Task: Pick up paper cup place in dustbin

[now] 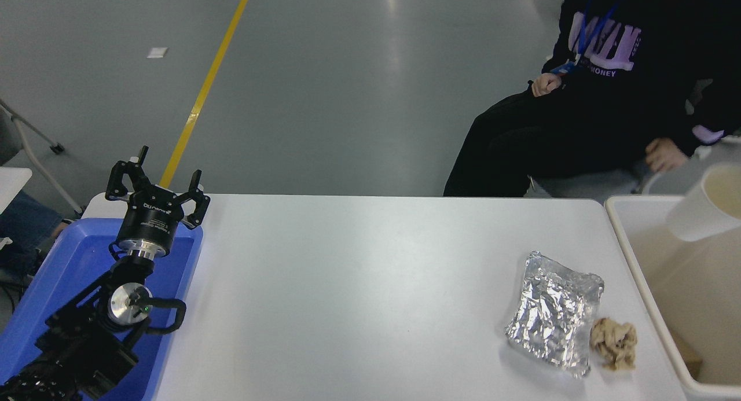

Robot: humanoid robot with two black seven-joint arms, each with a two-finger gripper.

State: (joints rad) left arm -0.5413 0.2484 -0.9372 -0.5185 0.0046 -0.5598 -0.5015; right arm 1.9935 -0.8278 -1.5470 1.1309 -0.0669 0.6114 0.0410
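Cup (703,207), white with a cream inside, is hanging tilted over the bin (642,273) at the right edge; my right gripper is lying out of frame. My left gripper (157,188) is sitting open over the tray (35,297).

White, cream, blue and black

The cup (703,207) is white outside, cream-yellow inside; the bin (648,279) is cream-beige. The table (359,291) is plain white. A silver foil sheet (553,313) is creased and shiny, beside a tan paper ball (615,343). The tray (58,268) is blue, the left gripper (156,187) black. The floor (324,83) is grey with a yellow stripe (205,88). The person (602,88) wears black with purple lettering.
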